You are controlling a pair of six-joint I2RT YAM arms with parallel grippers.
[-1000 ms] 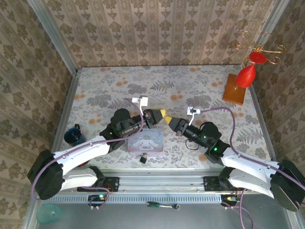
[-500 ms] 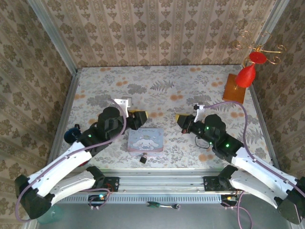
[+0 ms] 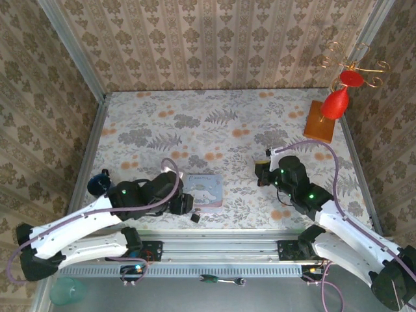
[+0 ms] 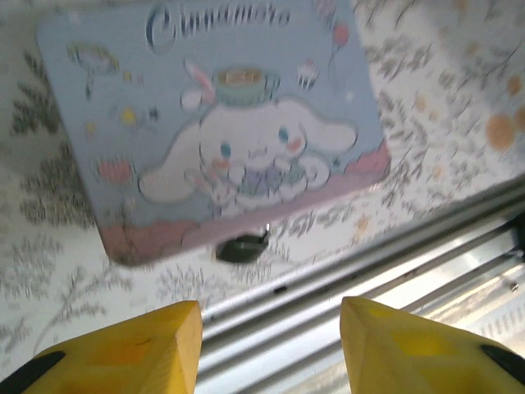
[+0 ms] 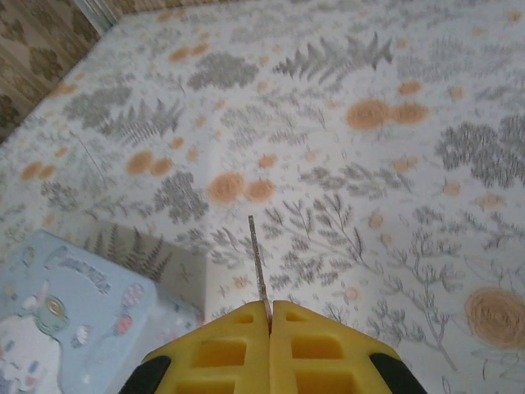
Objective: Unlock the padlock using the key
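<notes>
Left gripper (image 4: 271, 332) — jaws apart, empty, hovering over padlock (image 4: 242, 247) at near edge of tin (image 4: 107, 107). Right gripper (image 5: 269, 310) pinches key (image 5: 257, 261) (well apart from the lock). Step, likely: securing padlock — next, grasp its body squarely.

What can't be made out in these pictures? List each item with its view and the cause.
1. Padlock, left wrist view: small and blurred, so whether its shackle is shut cannot be told.
2. Key, right wrist view: its head is hidden inside the shut right pincer, and its teeth are too thin to see.
3. Tin, left wrist view: its top is cut off by the frame edge.
</notes>
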